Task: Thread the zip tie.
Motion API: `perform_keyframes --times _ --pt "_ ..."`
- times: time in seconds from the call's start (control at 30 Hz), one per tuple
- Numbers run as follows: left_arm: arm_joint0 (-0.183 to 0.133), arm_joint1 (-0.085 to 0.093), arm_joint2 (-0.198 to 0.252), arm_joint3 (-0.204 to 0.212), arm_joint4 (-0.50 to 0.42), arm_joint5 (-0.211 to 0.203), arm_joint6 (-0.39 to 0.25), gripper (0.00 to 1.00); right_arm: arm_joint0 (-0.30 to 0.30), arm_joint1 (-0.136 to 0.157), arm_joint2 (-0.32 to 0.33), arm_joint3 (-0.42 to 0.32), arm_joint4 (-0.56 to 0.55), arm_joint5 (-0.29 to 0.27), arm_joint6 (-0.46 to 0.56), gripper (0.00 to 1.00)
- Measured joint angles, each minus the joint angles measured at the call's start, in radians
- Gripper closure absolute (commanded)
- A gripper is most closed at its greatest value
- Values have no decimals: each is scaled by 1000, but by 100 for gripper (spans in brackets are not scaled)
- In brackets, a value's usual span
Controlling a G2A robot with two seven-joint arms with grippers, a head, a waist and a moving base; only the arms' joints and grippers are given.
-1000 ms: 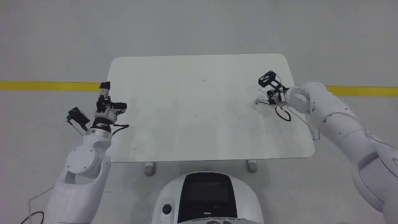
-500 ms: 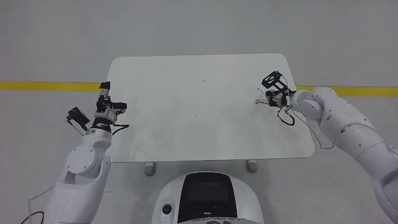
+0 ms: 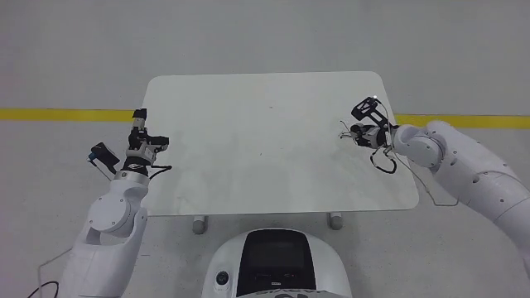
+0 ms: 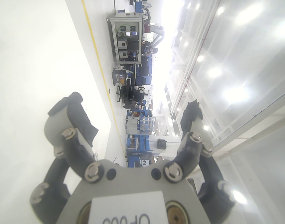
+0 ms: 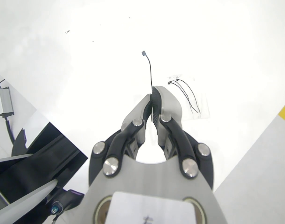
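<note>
zip tie: black, tail pinched between the shut fingers of the right claw, head end sticking out free over the white table near its right edge | a few spare ties lying just beside | left claw spread wide at the table's left edge

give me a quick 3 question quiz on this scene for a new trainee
1. True or false: the right gripper is shut on a zip tie.
2. Multiple choice: the left gripper holds A) a tie, B) nothing, C) a bag.
3. Fill in: the spare zip ties lie apart from the held one, on the white ____.

Key: 1 true; 2 B; 3 table.
</note>
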Motion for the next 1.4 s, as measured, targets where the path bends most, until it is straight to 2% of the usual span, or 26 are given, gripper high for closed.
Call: perform_keyframes --times 0.2,0.3,0.5,0.6,0.73,1.4 --pt "0 0 0 0 0 0 0 0 -13 -2 8 1 25 0 -9 100" --pt "0 0 0 0 0 0 0 0 -29 -2 32 -14 135 0 3 100" --pt "0 0 0 0 0 0 0 0 -26 -2 69 -18 357 0 149 100" --pt "0 0 0 0 0 0 0 0 -23 -8 91 12 470 0 216 100" --pt "0 0 0 0 0 0 0 0 -19 -20 112 50 564 0 285 100" --pt "0 0 0 0 0 0 0 0 -29 -24 121 43 566 12 275 100"
